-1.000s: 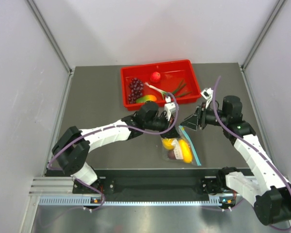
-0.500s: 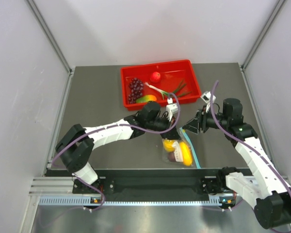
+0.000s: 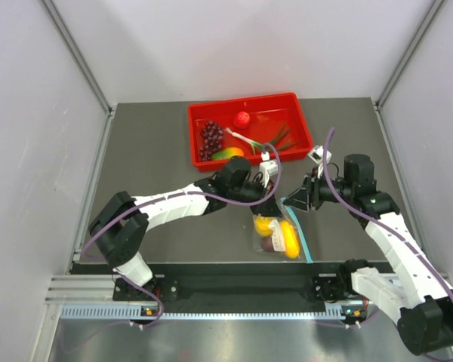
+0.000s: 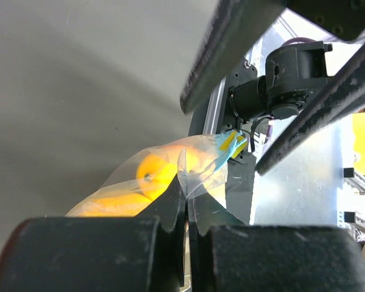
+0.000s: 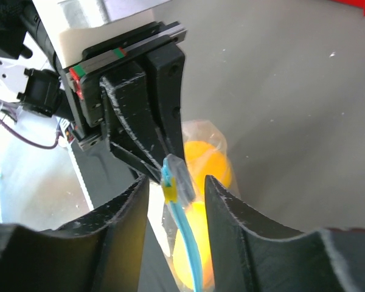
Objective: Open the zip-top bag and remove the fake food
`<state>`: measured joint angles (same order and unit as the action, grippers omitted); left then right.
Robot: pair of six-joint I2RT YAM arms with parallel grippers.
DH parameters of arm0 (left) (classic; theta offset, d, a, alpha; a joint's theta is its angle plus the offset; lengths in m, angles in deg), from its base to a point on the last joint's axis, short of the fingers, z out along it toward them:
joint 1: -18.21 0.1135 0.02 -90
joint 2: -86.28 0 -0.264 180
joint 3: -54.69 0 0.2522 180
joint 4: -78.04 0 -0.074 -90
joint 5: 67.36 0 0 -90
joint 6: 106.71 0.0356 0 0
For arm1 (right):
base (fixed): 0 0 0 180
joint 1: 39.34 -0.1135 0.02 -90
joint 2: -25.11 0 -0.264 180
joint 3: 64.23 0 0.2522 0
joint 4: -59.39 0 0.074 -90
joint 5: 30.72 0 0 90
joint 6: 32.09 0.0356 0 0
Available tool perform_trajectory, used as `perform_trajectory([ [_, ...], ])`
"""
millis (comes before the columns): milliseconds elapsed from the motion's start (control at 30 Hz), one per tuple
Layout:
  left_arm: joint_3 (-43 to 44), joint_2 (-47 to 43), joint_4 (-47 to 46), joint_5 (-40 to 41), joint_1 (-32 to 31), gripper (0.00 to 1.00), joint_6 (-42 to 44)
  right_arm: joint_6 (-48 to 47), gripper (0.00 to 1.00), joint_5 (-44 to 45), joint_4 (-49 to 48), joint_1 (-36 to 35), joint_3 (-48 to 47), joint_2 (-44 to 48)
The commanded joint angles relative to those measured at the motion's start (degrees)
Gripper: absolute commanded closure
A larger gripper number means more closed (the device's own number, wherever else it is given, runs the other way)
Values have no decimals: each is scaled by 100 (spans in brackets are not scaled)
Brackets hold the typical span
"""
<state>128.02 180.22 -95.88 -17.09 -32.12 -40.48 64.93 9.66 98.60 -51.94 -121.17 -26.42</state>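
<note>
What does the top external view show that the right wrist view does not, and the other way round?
Only the top external view shows the grape bunch and red ball lying in the red tray, and the maroon piece inside the zip-top bag. Only the right wrist view shows the end of the teal zip strip standing between the open fingers of the right hand, not yet pinched. Both show the left hand at the bag's top edge and the yellow fruit inside it.
</note>
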Motion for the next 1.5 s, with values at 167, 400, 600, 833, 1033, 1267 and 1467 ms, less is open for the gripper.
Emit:
perform_trajectory([
  [167,292,38,-137,-167,23,100,-5,-158,73,-47,-84,-234,-94,-112],
  [400,318,-24,3,-150,23,86,56,-158,100,102,-102,-252,-50,-94],
  [600,415,-410,548,17,58,41,416,-158,100,58,-102,-243,-59,-103],
  [833,520,-420,531,-9,163,40,540,-88,100,-65,-111,-243,-77,-138],
  [1033,687,-183,408,0,225,40,593,-44,100,-188,-111,-243,-121,-156],
  [1267,740,11,162,-360,225,69,382,35,100,-179,-163,-243,-129,-173],
  [1467,688,12,170,-493,225,100,329,79,100,-73,-216,-252,-94,-235],
])
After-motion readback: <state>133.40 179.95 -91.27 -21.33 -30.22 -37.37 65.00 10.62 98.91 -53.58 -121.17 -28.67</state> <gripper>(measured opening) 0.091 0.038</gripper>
